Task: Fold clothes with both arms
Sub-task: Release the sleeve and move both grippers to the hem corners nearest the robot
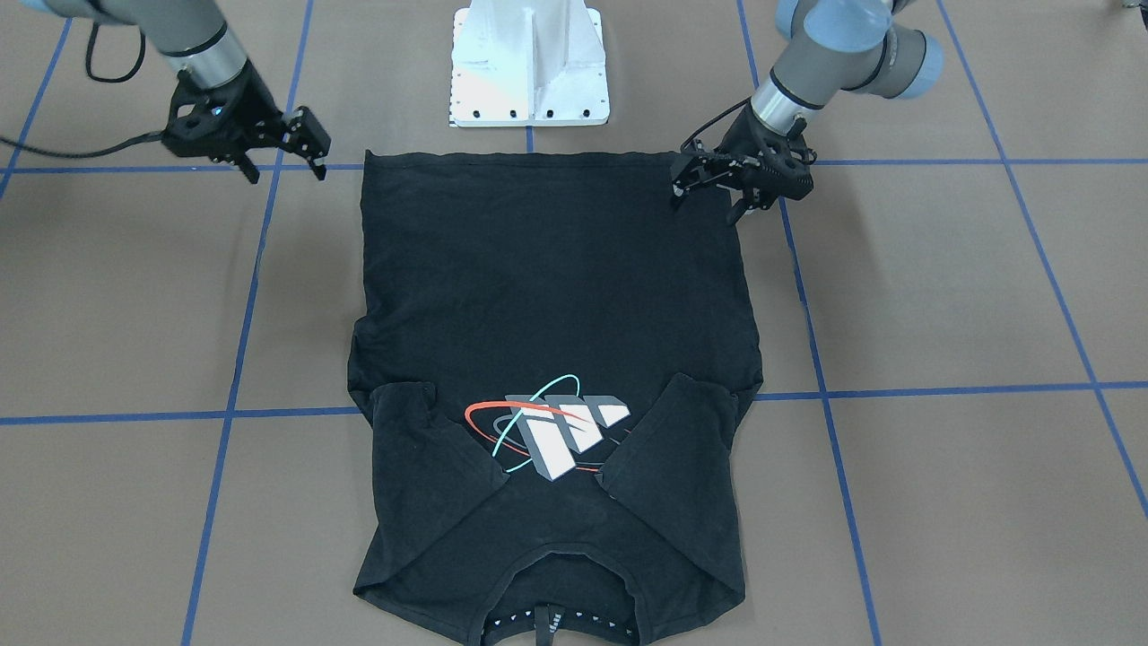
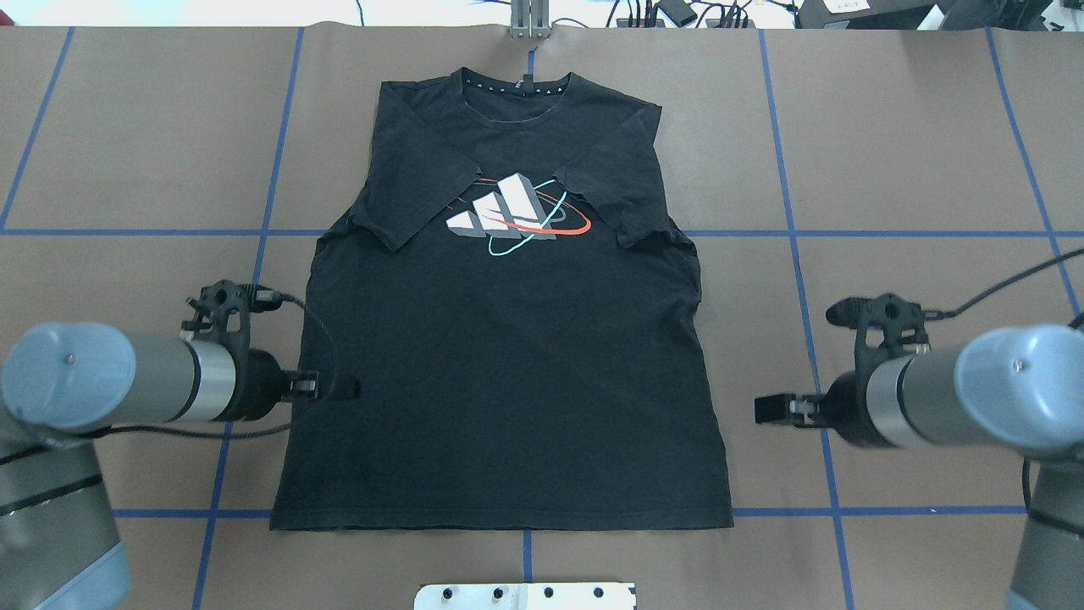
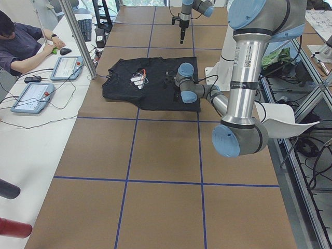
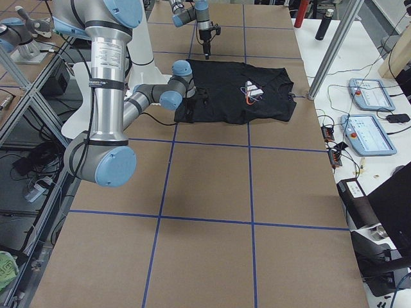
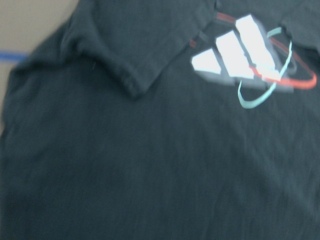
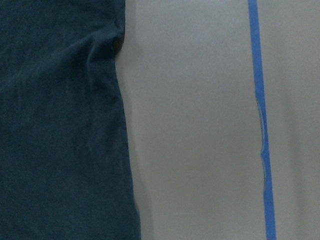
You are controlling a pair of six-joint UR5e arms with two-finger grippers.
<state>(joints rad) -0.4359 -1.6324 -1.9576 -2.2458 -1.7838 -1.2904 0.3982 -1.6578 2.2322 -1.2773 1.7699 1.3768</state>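
Observation:
The black T-shirt (image 1: 547, 296) lies flat on the table, hem toward the robot and collar at the far side. Both short sleeves are folded inward beside the red, teal and white-grey graphic (image 2: 512, 212). My left gripper (image 1: 708, 202) is open and empty, just above the shirt's side edge near the hem; it also shows in the overhead view (image 2: 343, 388). My right gripper (image 1: 284, 170) is open and empty over bare table, apart from the shirt's other side (image 2: 762, 409). The left wrist view shows the graphic (image 5: 250, 55); the right wrist view shows the shirt's edge (image 6: 60, 140).
The white pedestal base (image 1: 529, 63) stands behind the hem. Blue tape lines (image 1: 242, 296) grid the brown table. A side bench with tablets (image 3: 33, 96), an upright metal post (image 3: 78, 36) and a seated person (image 3: 21, 41) lie beyond the collar end.

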